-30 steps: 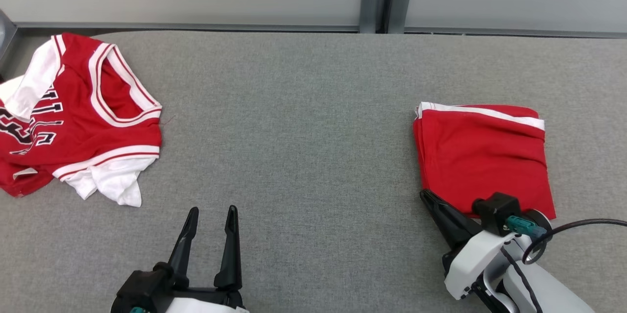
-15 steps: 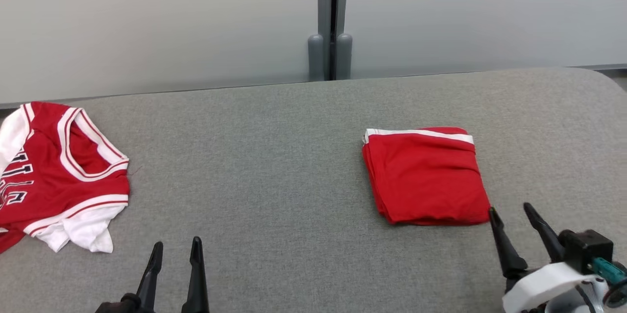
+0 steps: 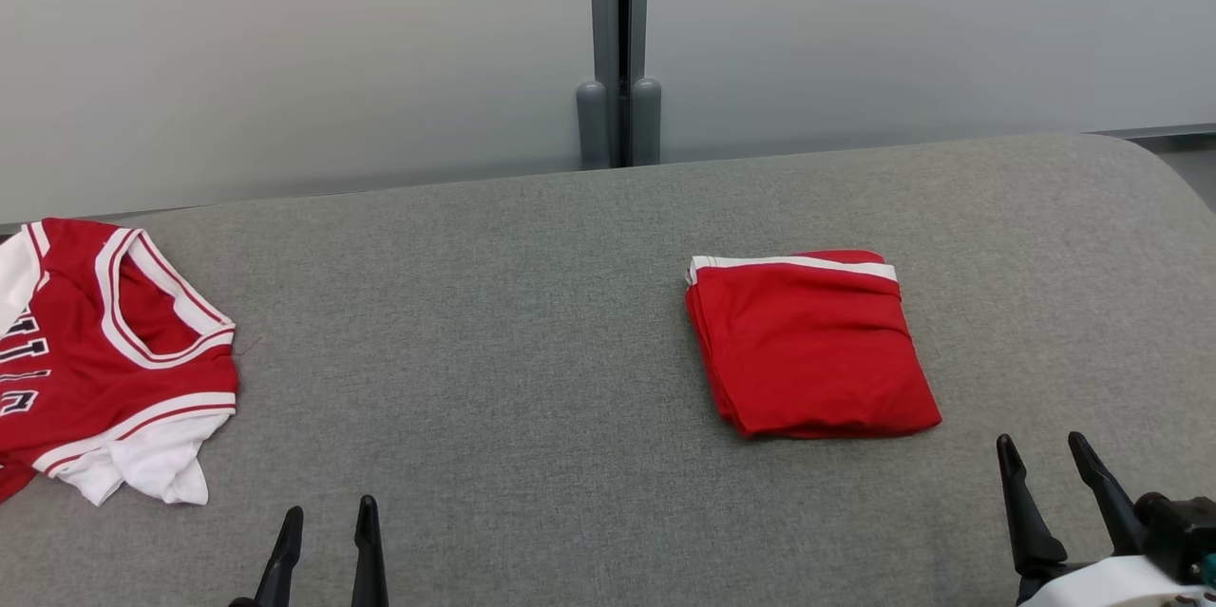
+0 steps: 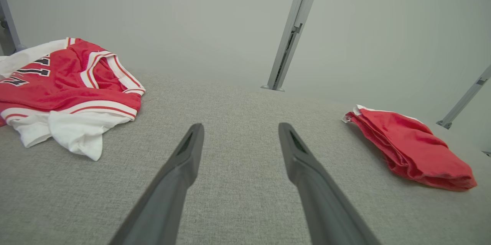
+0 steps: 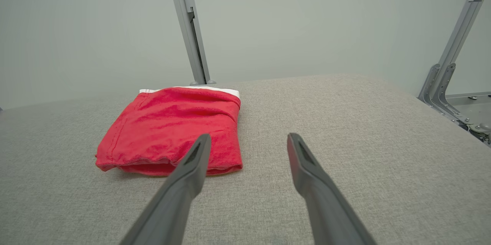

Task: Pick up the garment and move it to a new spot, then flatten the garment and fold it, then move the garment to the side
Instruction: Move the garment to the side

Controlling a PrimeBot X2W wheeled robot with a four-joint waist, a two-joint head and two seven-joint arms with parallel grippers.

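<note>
Head view shows the left gripper and right gripper at the lower edge, each with fingers spread wide and holding nothing, over a grey fabric-covered surface. Beyond the right gripper and apart from it lies the folded red garment, a neat rectangle with a white band along its far edge. A crumpled red-and-white jersey lies far left. Pale wall panels and a grey metal post stand behind.

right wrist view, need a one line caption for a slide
Open right gripper poised near the folded red garment lying on the grey fabric surface.
</note>
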